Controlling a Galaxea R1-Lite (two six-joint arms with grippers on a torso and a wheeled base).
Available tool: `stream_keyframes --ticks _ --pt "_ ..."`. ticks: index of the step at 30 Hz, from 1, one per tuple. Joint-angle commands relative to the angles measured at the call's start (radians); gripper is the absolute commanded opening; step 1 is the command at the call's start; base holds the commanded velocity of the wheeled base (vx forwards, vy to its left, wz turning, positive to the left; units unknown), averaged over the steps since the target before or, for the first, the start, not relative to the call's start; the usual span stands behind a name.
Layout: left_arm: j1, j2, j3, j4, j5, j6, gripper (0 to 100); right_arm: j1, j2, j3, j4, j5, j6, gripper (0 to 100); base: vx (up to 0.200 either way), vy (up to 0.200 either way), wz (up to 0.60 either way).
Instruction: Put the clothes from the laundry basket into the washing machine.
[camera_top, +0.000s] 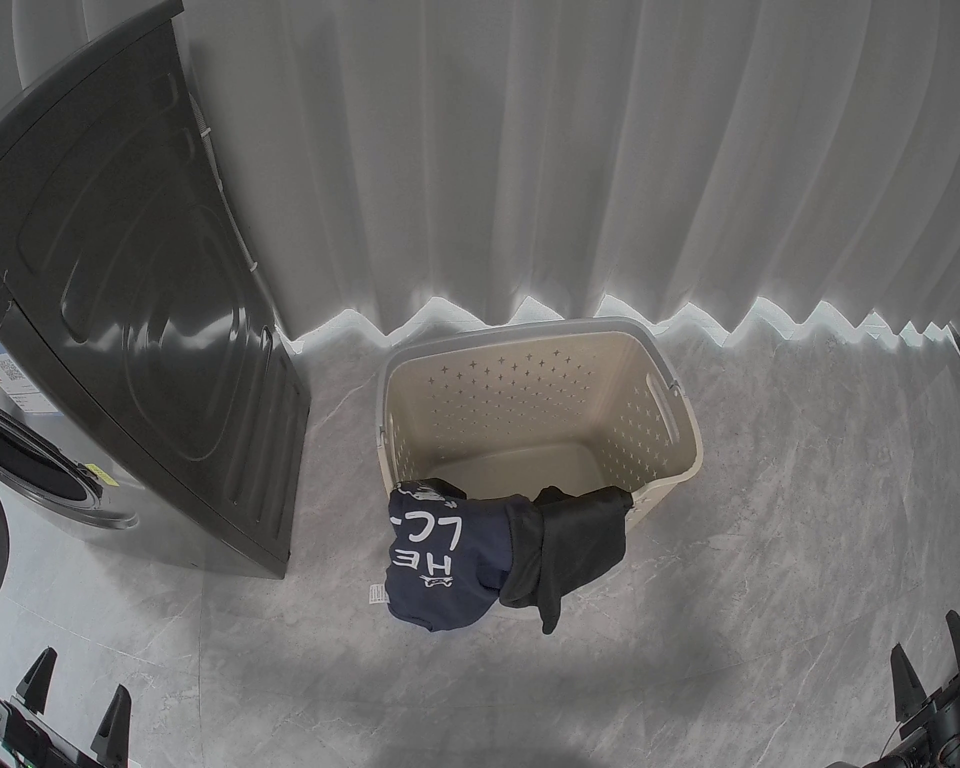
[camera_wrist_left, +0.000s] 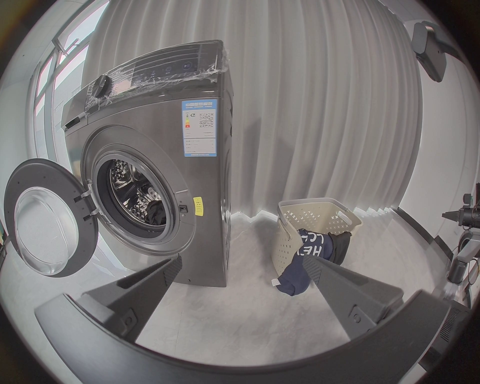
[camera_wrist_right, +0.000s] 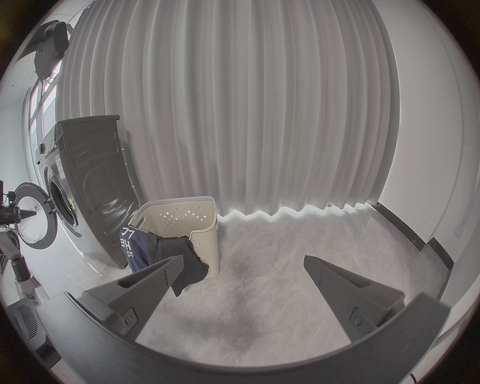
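Here a navy shirt (camera_top: 445, 565) and limp black garment (camera_top: 575, 545) drape over the perforated plastic laundry basket (camera_top: 530, 335); left hand (camera_wrist_left: 242, 260) and right hand (camera_wrist_right: 241, 260) gape wide

white pleated curtain (camera_top: 600, 150), grey marbled floor (camera_top: 780, 560)

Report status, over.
Left claw, right claw open, empty. Navy shirt, black garment draped over laundry basket rim. Washing machine door open.
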Motion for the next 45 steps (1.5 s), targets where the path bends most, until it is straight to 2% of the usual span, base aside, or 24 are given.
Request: stream_keyframes --ticks 1,2,3,4,5,8,11,12,15,16,17,18,21,24,26,29,35,39,45 --pt "0.0 -0.015 0.016 0.0 0.0 -0.001 100 0.003 -0.016 -0.051 -0.031 0.008 -0.001 100 0.0 0.0 0.0" --pt "-0.001 -0.015 0.016 0.0 0.0 -0.001 100 0.008 -0.007 -0.11 -0.021 0.009 -0.001 100 0.0 0.0 0.0" --pt "-0.001 -0.015 0.016 0.0 0.0 -0.001 100 0.008 -0.007 -0.11 -0.021 0.009 -0.001 100 0.0 0.0 0.0" --pt "-0.001 -0.015 0.018 0.0 0.0 0.001 100 0.028 0.061 -0.192 -0.009 0.014 -0.001 100 0.0 0.0 0.0" --pt "-0.001 -0.015 0.016 0.002 0.0 0.002 100 0.044 0.113 -0.217 0.0 0.029 -0.001 100 0.0 0.0 0.0" --pt "-0.001 -0.015 0.018 0.0 0.0 0.001 100 0.092 0.284 -0.22 0.002 0.083 0.019 100 0.0 0.0 0.0" --pt "0.0 -0.015 0.018 0.0 0.0 0.002 100 0.129 0.459 -0.219 -0.026 0.1 0.074 100 0.0 0.0 0.0" --pt "-0.001 -0.015 0.016 0.0 0.0 0.001 100 0.15 0.576 -0.229 -0.064 0.103 0.108 100 0.0 0.0 0.0" --pt "0.0 -0.015 0.016 0.0 0.002 -0.001 100 0.21 0.8 -0.24 -0.206 0.1 0.128 100 0.0 0.0 0.0" --pt "0.0 -0.015 0.016 0.0 0.002 -0.001 100 0.21 0.8 -0.24 -0.206 0.1 0.128 100 0.0 0.0 0.0" --pt "0.0 -0.015 0.018 0.0 0.002 -0.001 100 0.242 0.932 -0.231 -0.324 0.098 0.137 100 0.0 0.0 0.0" --pt "0.0 -0.015 0.016 0.0 0.002 -0.001 100 0.258 1.002 -0.226 -0.388 0.097 0.14 100 0.0 0.0 0.0" --pt "-0.001 -0.015 0.018 0.0 0.002 -0.002 100 0.313 1.14 -0.228 -0.497 0.084 0.165 100 0.0 0.0 0.0" --pt "-0.001 -0.015 0.018 0.0 0.002 -0.002 100 0.351 1.191 -0.231 -0.526 0.072 0.186 100 0.0 0.0 0.0" --pt "0.0 -0.015 0.016 0.0 0.002 -0.001 100 0.422 1.249 -0.243 -0.54 0.012 0.223 100 0.0 0.0 0.0" --pt "0.0 -0.015 0.016 0.0 0.002 -0.002 100 0.457 1.311 -0.257 -0.54 -0.009 0.255 100 0.0 0.0 0.0" --pt "0.0 -0.015 0.018 0.0 0.002 -0.001 100 0.472 1.415 -0.286 -0.58 -0.018 0.258 100 0.0 0.0 0.0" --pt "0.0 -0.015 0.016 0.002 0.002 -0.002 100 0.506 1.493 -0.295 -0.644 -0.044 0.258 100 0.0 0.0 0.0" --pt "-0.001 -0.015 0.016 0.002 0.002 0.001 100 0.52 1.595 -0.329 -0.715 -0.077 0.26 100 0.0 0.0 0.0"
